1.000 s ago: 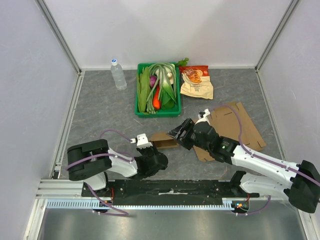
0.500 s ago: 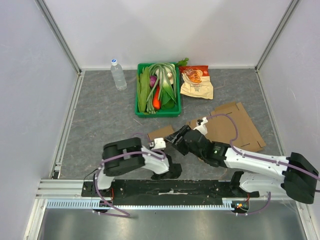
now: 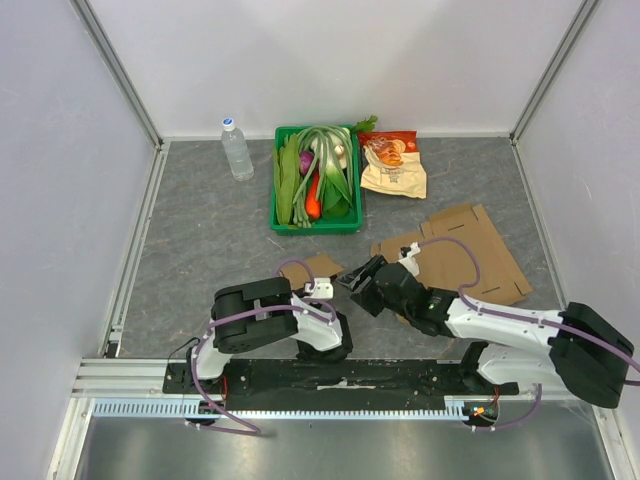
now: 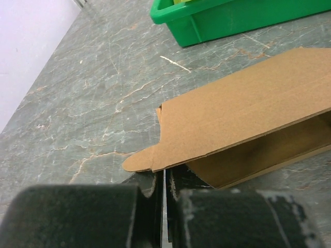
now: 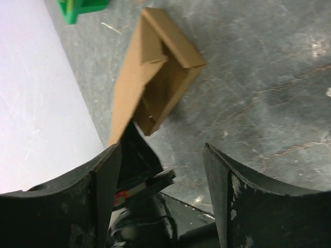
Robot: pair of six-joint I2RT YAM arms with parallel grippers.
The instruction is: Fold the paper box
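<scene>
The left hand [image 4: 164, 181] is closed, seemingly pinching the near edge of the box [image 4: 243, 108], which lies on the tabletop [image 4: 77, 103] between the arms. The right hand [image 5: 161, 155] gapes empty beside it and should grip the far side squarely, then fold slowly.

left arm [image 3: 250, 305]: white links, black joints, looped purple cable | right arm [image 3: 500, 322]: same white-black build, purple cable | right end effector [image 5: 163, 150]: thick matte-black fingers, scuffed | base plate [image 3: 340, 378]: black, 6 o'clock
</scene>
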